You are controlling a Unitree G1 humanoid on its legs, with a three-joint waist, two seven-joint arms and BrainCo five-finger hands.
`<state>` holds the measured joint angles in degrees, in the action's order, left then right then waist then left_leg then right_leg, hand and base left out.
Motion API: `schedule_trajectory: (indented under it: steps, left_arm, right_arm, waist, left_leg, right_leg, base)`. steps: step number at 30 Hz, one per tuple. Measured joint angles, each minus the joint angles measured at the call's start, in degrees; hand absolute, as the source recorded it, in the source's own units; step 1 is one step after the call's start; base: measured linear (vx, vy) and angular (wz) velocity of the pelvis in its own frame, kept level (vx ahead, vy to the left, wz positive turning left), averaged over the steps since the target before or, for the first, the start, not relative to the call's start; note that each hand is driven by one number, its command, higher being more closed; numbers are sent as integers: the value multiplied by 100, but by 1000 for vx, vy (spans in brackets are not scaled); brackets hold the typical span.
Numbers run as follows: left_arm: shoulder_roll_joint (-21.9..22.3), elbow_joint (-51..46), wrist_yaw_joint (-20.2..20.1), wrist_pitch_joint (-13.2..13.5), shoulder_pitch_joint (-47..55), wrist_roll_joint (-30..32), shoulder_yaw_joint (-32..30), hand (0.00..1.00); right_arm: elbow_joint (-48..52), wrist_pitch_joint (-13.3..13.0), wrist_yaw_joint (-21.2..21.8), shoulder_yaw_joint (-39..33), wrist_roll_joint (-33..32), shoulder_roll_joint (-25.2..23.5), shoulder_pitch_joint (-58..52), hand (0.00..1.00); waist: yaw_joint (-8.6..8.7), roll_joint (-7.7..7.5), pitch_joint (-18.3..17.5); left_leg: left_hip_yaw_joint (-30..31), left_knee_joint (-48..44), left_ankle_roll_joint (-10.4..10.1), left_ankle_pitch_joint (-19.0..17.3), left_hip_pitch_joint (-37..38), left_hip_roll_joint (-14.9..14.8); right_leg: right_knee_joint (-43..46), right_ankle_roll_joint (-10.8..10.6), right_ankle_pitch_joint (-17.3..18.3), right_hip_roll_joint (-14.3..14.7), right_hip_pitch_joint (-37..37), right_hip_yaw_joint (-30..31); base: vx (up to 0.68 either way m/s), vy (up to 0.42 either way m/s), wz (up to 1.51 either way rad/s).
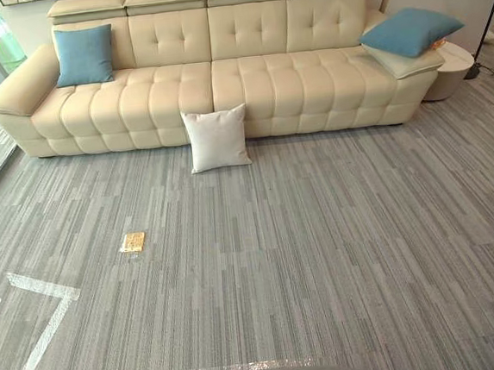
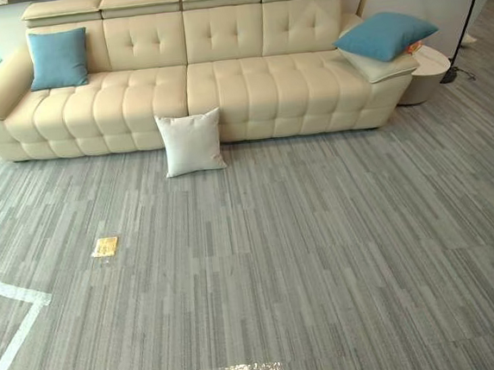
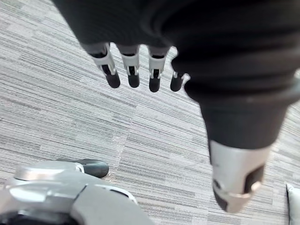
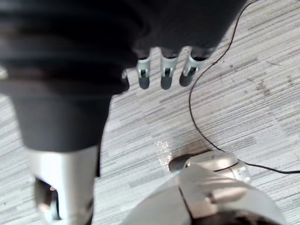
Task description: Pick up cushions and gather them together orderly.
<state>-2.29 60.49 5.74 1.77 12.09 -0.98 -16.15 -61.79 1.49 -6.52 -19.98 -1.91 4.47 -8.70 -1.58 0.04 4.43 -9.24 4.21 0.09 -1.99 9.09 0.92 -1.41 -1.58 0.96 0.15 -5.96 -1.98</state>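
White cushion [image 1: 217,138] stands upright because it leans on the sofa [image 1: 256,85] front; left hand [image 3: 132,70] and right hand [image 4: 167,75] hang slack-fingered, empty.

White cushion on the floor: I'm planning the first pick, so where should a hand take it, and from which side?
Probably its top edge, near an upper corner, coming from above and the front. The white cushion stands upright on the carpet, leaning back against the sofa, so its top and front are free while its back is blocked.

left robot hand [image 3: 132,65] | right robot hand [image 4: 167,75] | black ribbed covers [image 4: 70,47] | silver fingers [image 3: 154,70], dark tips
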Motion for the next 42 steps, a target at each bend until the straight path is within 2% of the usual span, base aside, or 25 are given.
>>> schedule_trajectory:
  steps: [9, 16, 18, 20, 22, 24, 25, 26, 27, 29, 31, 32, 33, 34, 35, 36, 38, 39, 40, 42]
  left_arm:
    - [-34, 92, -12, 11, -28, -2, 56, 0]
    - [-65, 88, -25, 10, -113, -2, 50, 0]
    - [-110, 74, -25, 9, -221, -6, 37, 0]
    - [-118, 24, -26, 8, -248, -8, 0, 0]
    - [-96, -175, -28, 5, -257, -32, -148, 0]
    - [20, -268, -19, -7, -302, -123, -426, 0]
    - [34, -277, -17, -8, -296, -124, -457, 0]
    - [84, -307, -6, -19, -289, -124, -518, 0]
    - [109, -321, 7, -18, -289, -167, -520, 0]
    - [133, -359, 8, -17, -294, -229, -520, 0]
    - [156, -372, 7, -6, -296, -246, -525, 0]
    - [172, -372, 10, 5, -295, -280, -528, 0]
    - [184, -371, 11, 7, -292, -291, -531, 0]
    - [244, -352, 13, 24, -243, -363, -586, 0]
    - [225, -353, 20, 50, -207, -402, -643, 0]
    - [219, -355, 22, 63, -209, -402, -643, 0]
    - [191, -375, 17, 117, -237, -407, -686, 0]
    - [189, -376, 17, 117, -238, -409, -701, 0]
    - [176, -383, 17, 115, -246, -411, -739, 0]
    - [129, -372, 17, 111, -246, -414, -673, 0]
  right_arm:
    - [-17, 7, 1, 0, 10, 2, 6, 0]
    - [-20, 54, 1, 6, 112, -7, 98, 0]
    - [9, 56, -5, 10, 203, -49, 178, 0]
    - [18, 57, -12, 10, 214, -71, 199, 0]
    - [149, 68, -28, 11, 219, -139, 204, 0]
    - [289, 74, -26, 117, 221, -128, 175, 0]
    - [301, 77, -27, 143, 222, -120, 158, 0]
    - [435, 94, -27, 168, 220, -115, 148, 0]
    - [476, 102, -29, 166, 221, -105, 133, 0]
    - [477, 111, -30, 166, 221, -90, 139, 0]
    - [482, 121, -30, 182, 226, -69, 164, 0]
    - [482, 123, -31, 187, 226, -49, 165, 0]
    - [483, 123, -34, 187, 226, -38, 163, 0]
    - [478, 125, -48, 237, 223, 28, 151, 0]
    - [470, 129, -117, 322, 228, 54, 161, 0]
    - [471, 127, -132, 321, 227, 42, 177, 0]
    - [469, 124, -164, 299, 228, -78, 169, 0]
    - [471, 120, -163, 300, 228, -84, 179, 0]
    - [480, 109, -161, 294, 228, -106, 234, 0]
    - [550, 77, -150, 292, 235, -134, 237, 0]
  waist:
    - [10, -15, 15]
    - [12, -39, 165]
    - [11, -89, 353]
    - [-5, -118, 407]
    - [-49, -205, 610]
    - [-74, -179, 639]
    - [-76, -177, 640]
    - [-83, -169, 671]
    - [-110, -138, 665]
    - [-156, -127, 673]
    - [-165, -114, 679]
    - [-166, -91, 679]
    - [-166, -70, 675]
    - [-182, 21, 631]
    - [-231, 14, 572]
    - [-234, -16, 572]
    - [-314, -149, 490]
    - [-346, -173, 476]
    - [-399, -232, 438]
    - [-379, -278, 367]
  left_leg:
    - [-1, 16, 0, 0, -21, -6]
    - [-1, -69, -55, -39, -102, -37]
    - [-9, -591, -187, -255, -335, -83]
    - [-27, -1073, -232, -441, -585, -160]
    - [-151, -2355, -443, -703, -1067, -303]
    - [-440, -3630, -424, -763, -1586, -570]
    - [-491, -3799, -422, -753, -1661, -614]
    - [-607, -4378, -314, -876, -1972, -776]
    - [-794, -4528, -269, -1148, -2128, -945]
    - [-862, -4354, -278, -1272, -2283, -1039]
    - [-788, -3654, -389, -1196, -2519, -1049]
    - [-717, -3083, -507, -1042, -2599, -1050]
    - [-657, -2866, -534, -975, -2606, -1053]
    - [-650, -2525, -632, -520, -2605, -1116]
    - [-826, -2630, -362, -431, -2621, -984]
    - [-856, -2674, -288, -487, -2633, -950]
    - [-1049, -2803, 22, -872, -2532, -725]
    - [-1118, -2818, 78, -930, -2483, -697]
    - [-1232, -2817, 197, -1086, -2285, -548]
    - [-1296, -2788, 291, -1289, -2023, -344]
  right_leg:
    - [-72, 14, -13, 15, -2, -3]
    - [-62, 18, -6, 32, 18, -21]
    - [141, 59, 101, 11, 82, -68]
    - [328, 84, 192, 21, 184, -78]
    - [586, 188, 446, -4, 199, -81]
    - [777, 250, 634, 9, 194, -47]
    - [800, 247, 652, 13, 194, -42]
    - [848, 279, 702, 11, 163, -3]
    - [887, 278, 734, -26, 160, 149]
    - [891, 206, 781, -145, 171, 296]
    - [884, 13, 902, -446, 187, 440]
    - [867, -151, 1004, -623, 189, 495]
    - [857, -209, 1040, -670, 182, 523]
    - [793, -393, 1149, -767, 146, 651]
    - [751, -448, 1193, -929, 55, 762]
    - [829, -470, 1209, -948, 82, 776]
    - [1788, -454, 1208, -911, 176, 782]
    - [1927, -460, 1221, -918, 182, 774]
    - [2335, -473, 1209, -1025, 253, 765]
    - [3179, -708, 1072, -1161, 492, 796]
  base:
    - [-20, -25, 0]
    - [-18, -36, 1]
    - [-20, -43, 10]
    - [-39, -48, 10]
    - [-78, -71, 5]
    - [-50, -41, -11]
    - [21, 38, -17]
    - [68, 93, -23]
    - [88, 118, -29]
    - [136, 184, -34]
    - [188, 274, -30]
    - [184, 285, -18]
    - [347, 505, -31]
    - [342, 443, -37]
    - [380, 446, -37]
    - [353, 293, -20]
    - [506, 343, -17]
    - [475, 277, -37]
    - [378, 211, -31]
    - [411, 210, -5]
